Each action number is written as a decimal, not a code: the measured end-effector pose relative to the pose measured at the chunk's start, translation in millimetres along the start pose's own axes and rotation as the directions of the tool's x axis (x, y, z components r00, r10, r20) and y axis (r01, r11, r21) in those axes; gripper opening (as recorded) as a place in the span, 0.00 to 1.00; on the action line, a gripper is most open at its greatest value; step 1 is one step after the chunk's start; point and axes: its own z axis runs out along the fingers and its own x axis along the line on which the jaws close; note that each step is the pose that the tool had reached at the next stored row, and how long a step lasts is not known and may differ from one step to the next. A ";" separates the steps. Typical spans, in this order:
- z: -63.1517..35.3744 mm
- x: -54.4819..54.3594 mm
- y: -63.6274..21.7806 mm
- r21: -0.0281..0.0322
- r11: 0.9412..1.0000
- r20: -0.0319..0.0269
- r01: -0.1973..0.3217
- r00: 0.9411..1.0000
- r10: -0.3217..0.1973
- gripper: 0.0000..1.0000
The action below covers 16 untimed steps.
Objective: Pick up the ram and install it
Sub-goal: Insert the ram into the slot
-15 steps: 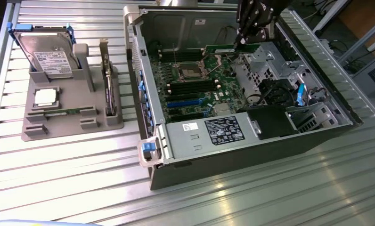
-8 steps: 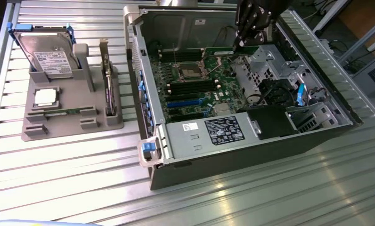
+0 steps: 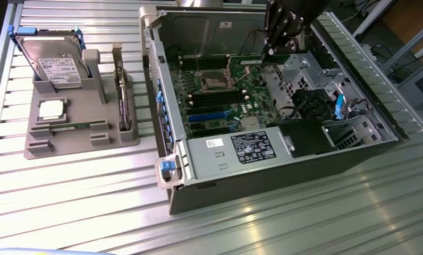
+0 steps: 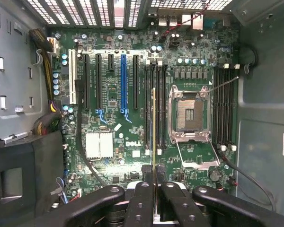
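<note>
pincer: the black pincer (image 4: 154, 172) is closed narrow on the ram (image 4: 154, 123), a long, thin green circuit-board stick seen edge-on, clamped at its near end between the two fingers.
ram, place: it hangs inside the open case, apart from the board, over the nearer bank of slots (image 4: 163, 104) beside the socket and roughly parallel to them; it is not seated.
risk, aim: the slots sit close together, so a small sideways offset would likely land the edge on a slot wall or in the wrong slot.
risk, tilt: if the stick leans in the grip, one end may enter first and jam.
risk, notch and latches: I cannot tell the notch's direction or whether the end latches are open; either could block seating, and pushing on could flex the green motherboard (image 4: 113, 156).
risk, neighbour: the empty square metal-framed processor socket (image 4: 191, 113) is just beside the slots; a slip could strike it.
count, ram: two, one in the pincer and one in the grey holder.
count, slot banks: two, with the second dark bank (image 4: 225, 104) on the socket's other side.
count, blue expansion slot (image 4: 123, 80): one.
count, case: one grey metal computer case (image 3: 296, 164) on the ribbed metal table (image 3: 91, 202).
count, holder: one grey plastic holder (image 3: 77, 143), well apart from the case, carrying one silver hard drive (image 3: 52, 61), one square silver processor chip (image 3: 50, 110), one upright dark card (image 3: 124, 101) and one ram.
</note>
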 end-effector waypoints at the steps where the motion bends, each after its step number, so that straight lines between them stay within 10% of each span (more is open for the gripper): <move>1: 0.7 0.1 0.0 0.000 1.000 0.000 0.000 1.000 0.000 0.12; 16: 14.8 1.6 0.0 0.000 1.000 0.000 0.000 1.000 0.000 0.12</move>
